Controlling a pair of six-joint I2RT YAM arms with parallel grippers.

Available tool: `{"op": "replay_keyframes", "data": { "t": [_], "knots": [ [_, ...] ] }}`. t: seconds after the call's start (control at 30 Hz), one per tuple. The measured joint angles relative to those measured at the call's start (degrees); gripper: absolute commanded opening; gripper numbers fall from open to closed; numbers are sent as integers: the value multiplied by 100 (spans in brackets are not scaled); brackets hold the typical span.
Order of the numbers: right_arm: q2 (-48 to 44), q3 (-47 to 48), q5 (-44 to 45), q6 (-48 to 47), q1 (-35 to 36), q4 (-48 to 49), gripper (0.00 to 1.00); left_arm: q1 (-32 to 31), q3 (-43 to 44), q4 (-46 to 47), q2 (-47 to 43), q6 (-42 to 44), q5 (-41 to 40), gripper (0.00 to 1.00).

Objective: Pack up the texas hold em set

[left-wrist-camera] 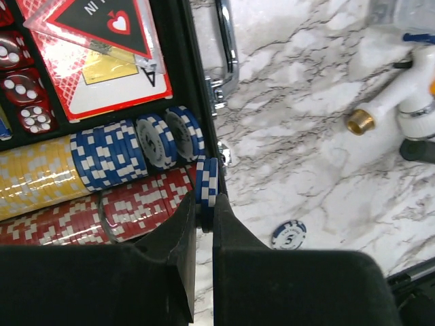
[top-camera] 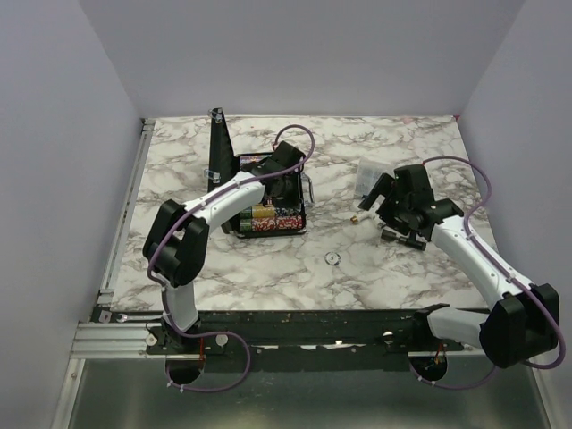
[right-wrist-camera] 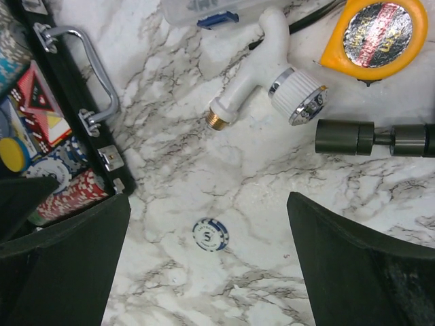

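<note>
The black case (top-camera: 234,220) lies open left of centre, its lid (top-camera: 220,147) upright. In the left wrist view it holds yellow (left-wrist-camera: 34,180), blue (left-wrist-camera: 109,153) and red (left-wrist-camera: 139,204) chip rows, red cards (left-wrist-camera: 102,81), a red triangle (left-wrist-camera: 102,20) and dice (left-wrist-camera: 20,88). My left gripper (left-wrist-camera: 204,212) is shut on a few blue-and-white chips (left-wrist-camera: 206,182), held on edge at the case's right wall. One loose blue chip (right-wrist-camera: 210,235) lies flat on the table, below and between my open, empty right gripper's (right-wrist-camera: 207,261) fingers (right-wrist-camera: 360,265). It also shows from above (top-camera: 332,258).
Beyond the right gripper lie a white tap fitting with a brass end (right-wrist-camera: 268,75), a yellow tape measure (right-wrist-camera: 374,37), a black tool (right-wrist-camera: 374,138) and a clear plastic box (right-wrist-camera: 204,8). The case's metal handle (right-wrist-camera: 92,64) sticks out towards them.
</note>
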Motion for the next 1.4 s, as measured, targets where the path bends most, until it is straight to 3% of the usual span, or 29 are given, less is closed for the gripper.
{"op": "replay_keyframes", "data": {
  "t": [0.27,1.3,1.33,1.4],
  "knots": [
    [96,-234,-35,-232,-15,87,100,76,363,-564,385,203,-188,0],
    [103,-529,-422,-339,-63,332,100,136,824,-960,918,219,-538,0],
    [98,-549,-474,-356,-63,361,100,131,824,-962,918,219,-553,3],
    [96,-581,-590,-433,-63,407,100,129,831,-964,918,219,-562,21]
  ]
}}
